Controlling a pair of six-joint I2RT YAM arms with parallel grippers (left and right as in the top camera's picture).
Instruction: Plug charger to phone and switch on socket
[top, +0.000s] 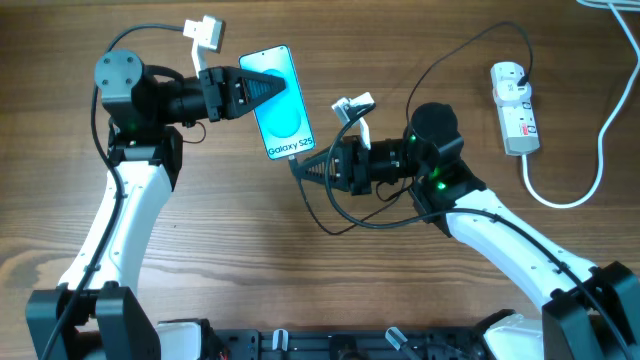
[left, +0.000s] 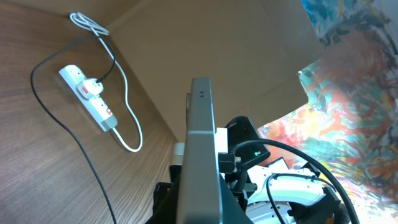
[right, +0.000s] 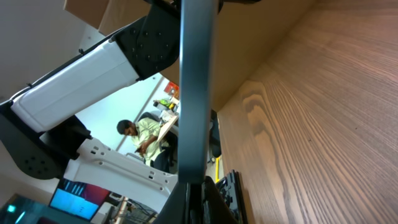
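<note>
- Black and clenched, the left hand (top: 252, 90) grips the phone (top: 283, 112) by one long edge near its upper end. From overhead we see the cyan screen facing up, with the white "Galaxy S25" band at the end nearer the right arm.
- Through the left wrist camera we get the phone only edge-on, as a grey slab up the middle of the view. Its screen is hidden from us there, and the fingers are mostly cut off at the bottom.
- We find the right hand (top: 308, 166) clenched too, its tips touching the phone's banded end. The charger (top: 340, 229) runs out from those tips as a thin black cable.
- We can make out the silver connector tip from overhead, at the phone's lower edge, but the right wrist view gives only a dark blur below the phone's edge, so we cannot tell whether it sits in the port.
- The phone is held well above the wooden table (top: 200, 270).
- Outward, the cable loops below the right hand and is lost behind that arm for a stretch. It then arcs up to the white plug (top: 509, 77) in the socket (top: 513, 115), which lies well apart near the right side.
- The socket's red marks are too small for us to read a switch position.
- A thick white cord (top: 602, 140) curves away from the socket and is cut off at the frame's edge.
- Beyond the table, the right wrist view catches a person (right: 138, 138), small and blurred.
</note>
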